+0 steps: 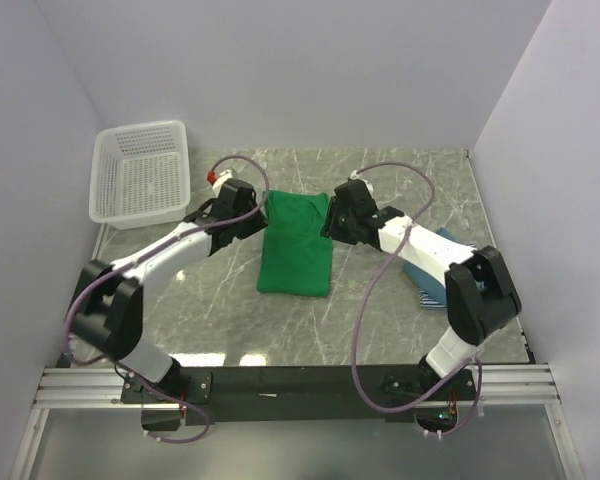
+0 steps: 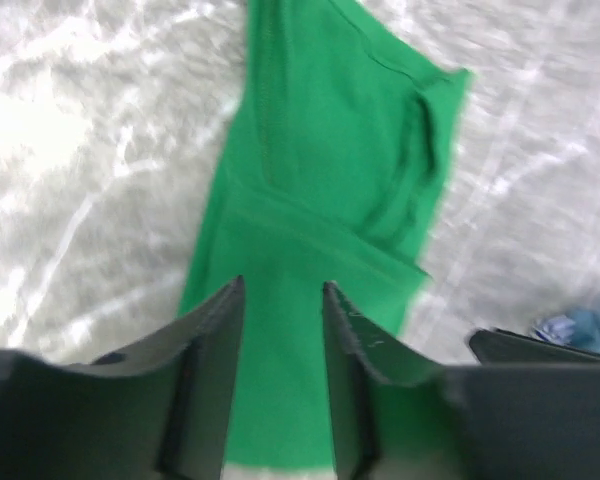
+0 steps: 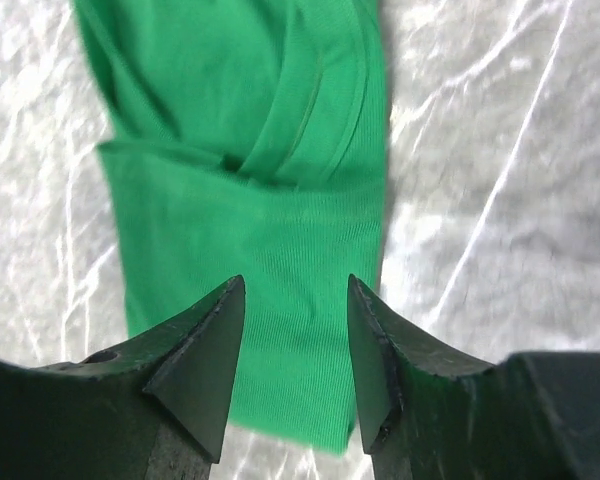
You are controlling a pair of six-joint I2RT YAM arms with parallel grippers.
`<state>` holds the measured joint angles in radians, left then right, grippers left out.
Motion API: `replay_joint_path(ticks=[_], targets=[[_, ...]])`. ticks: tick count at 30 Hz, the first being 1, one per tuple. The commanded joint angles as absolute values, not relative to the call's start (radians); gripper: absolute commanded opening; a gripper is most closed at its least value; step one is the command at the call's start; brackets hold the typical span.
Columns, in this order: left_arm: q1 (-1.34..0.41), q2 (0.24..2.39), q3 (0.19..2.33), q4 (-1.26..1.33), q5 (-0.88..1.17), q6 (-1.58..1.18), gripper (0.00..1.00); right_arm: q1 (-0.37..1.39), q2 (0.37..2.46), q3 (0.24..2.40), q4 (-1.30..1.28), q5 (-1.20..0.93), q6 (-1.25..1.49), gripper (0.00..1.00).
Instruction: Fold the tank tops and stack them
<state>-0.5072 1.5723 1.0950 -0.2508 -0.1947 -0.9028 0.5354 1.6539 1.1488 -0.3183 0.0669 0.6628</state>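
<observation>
Top external, folded green tank top (image 1: 295, 250), left fingers (image 2: 215, 350), right fingers (image 3: 205, 360) parted above

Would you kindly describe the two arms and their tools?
Both the left arm and right arm have white links and black joints, each trailed by a looping lilac cable. The left tool and right tool have dark wedge-shaped fingers; a red spot sits by the left wrist.
</observation>
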Motion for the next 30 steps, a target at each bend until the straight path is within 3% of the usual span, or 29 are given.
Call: replay_joint_path(ticks=[1, 6, 15, 22, 30], targets=[[-0.546, 1.471, 1.019, -0.242, -0.143, -0.94, 0.39, 0.587, 1.525, 1.077, -0.325, 0.104, 0.679, 0.52], [-0.613, 1.457, 0.896, -0.089, -0.039, -0.982, 0.25, 0.653, 1.494, 0.957, -0.233, 0.061, 0.756, 0.49], [-0.695, 1.539, 0.72, -0.008, -0.066, -1.089, 0.12, 0.69, 1.568, 0.795, -0.114, 0.003, 0.813, 0.46], [-0.742, 1.552, 0.628, -0.026, -0.113, -1.147, 0.11, 0.718, 1.612, 0.72, -0.127, -0.003, 0.816, 0.41], [-0.842, 1.49, 0.563, -0.116, -0.172, -1.242, 0.1, 0.727, 1.451, 0.598, -0.218, 0.072, 0.827, 0.32]])
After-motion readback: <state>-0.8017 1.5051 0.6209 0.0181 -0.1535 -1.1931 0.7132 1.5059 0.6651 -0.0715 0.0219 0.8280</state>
